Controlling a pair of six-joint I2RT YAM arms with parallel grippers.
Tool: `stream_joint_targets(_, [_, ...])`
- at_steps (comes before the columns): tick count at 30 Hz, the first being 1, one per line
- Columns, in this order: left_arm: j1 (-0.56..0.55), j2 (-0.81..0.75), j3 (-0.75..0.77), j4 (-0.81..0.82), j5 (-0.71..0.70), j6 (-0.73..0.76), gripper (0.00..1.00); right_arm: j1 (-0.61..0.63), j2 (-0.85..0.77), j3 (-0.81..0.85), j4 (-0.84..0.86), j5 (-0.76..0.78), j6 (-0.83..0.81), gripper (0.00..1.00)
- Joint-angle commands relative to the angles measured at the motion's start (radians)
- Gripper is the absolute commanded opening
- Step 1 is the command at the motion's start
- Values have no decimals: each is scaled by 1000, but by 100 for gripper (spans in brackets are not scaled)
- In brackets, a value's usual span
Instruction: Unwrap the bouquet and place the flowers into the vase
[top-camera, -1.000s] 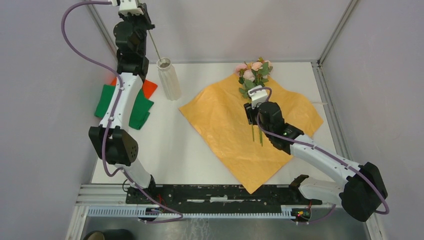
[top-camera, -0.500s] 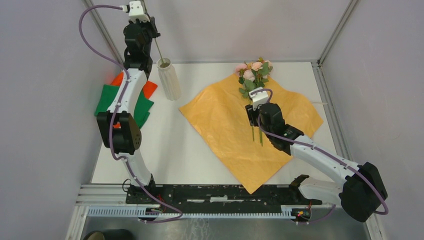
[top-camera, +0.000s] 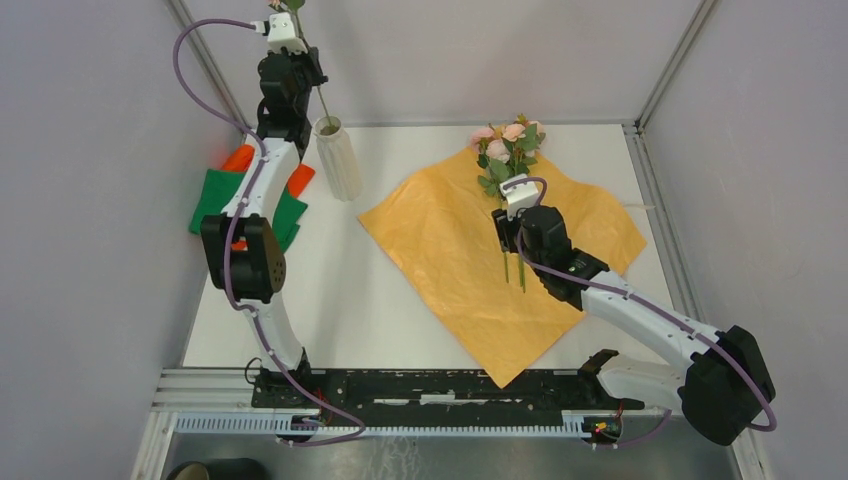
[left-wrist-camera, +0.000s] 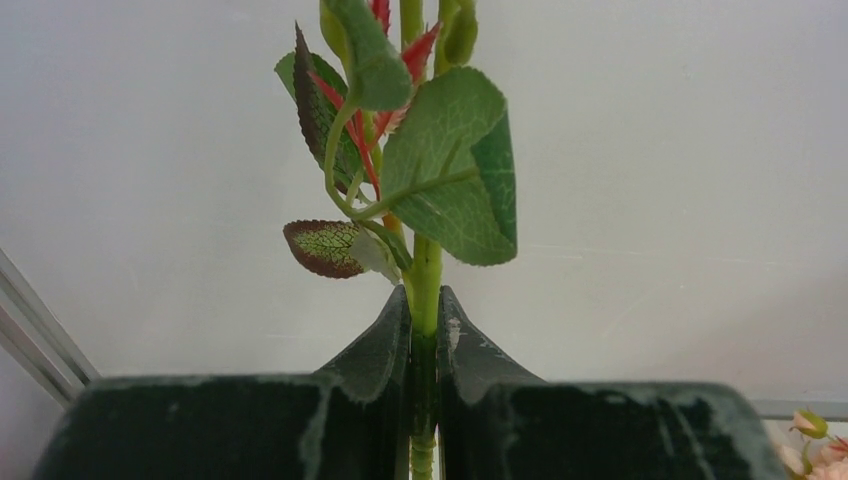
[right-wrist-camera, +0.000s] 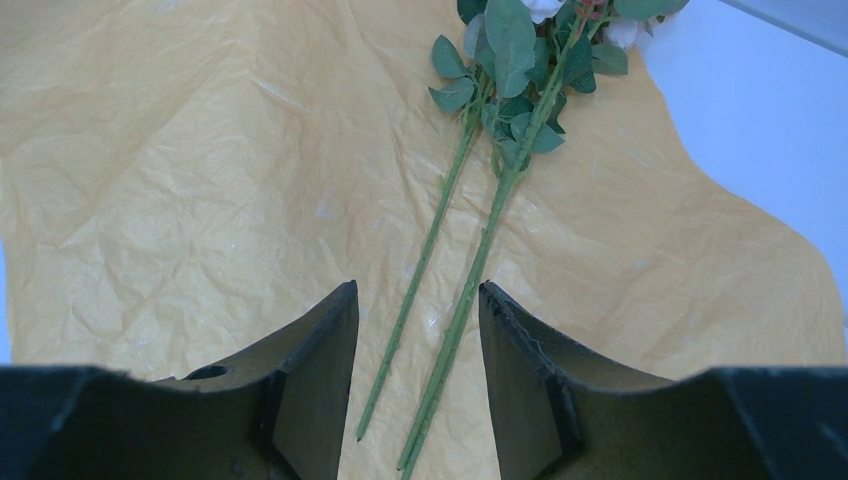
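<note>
At the upper left of the top view, we saw the left hand (left-wrist-camera: 424, 322) clamped on one thin green stem (left-wrist-camera: 425, 270) with serrated green and reddish leaves, its lower end at the mouth of the whitish ribbed vase (top-camera: 339, 160). Right of centre, crinkled orange paper (top-camera: 450, 260) lay spread on the tabletop (top-camera: 340, 285), carrying pink roses (top-camera: 507, 143) on long stems. The right hand (right-wrist-camera: 418, 325) hovered open above them.

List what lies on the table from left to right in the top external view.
cloths → vase → paper. The flowers lie on the paper, so I leave them out.
</note>
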Motion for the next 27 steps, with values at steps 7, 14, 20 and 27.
stream_joint_targets(7, [6,-28,-119,90,-37,-113,23,-12,-21,4,39,-18,1,53])
stream_joint_targets(14, [5,-82,-266,159,-23,-189,37,-17,-35,-5,37,-15,1,53])
stream_joint_targets(20, [4,-123,-368,185,-31,-244,38,-22,-42,-11,40,-24,3,53])
stream_joint_targets(27, [3,-257,-566,254,-45,-284,42,-25,-37,-22,48,-31,6,53])
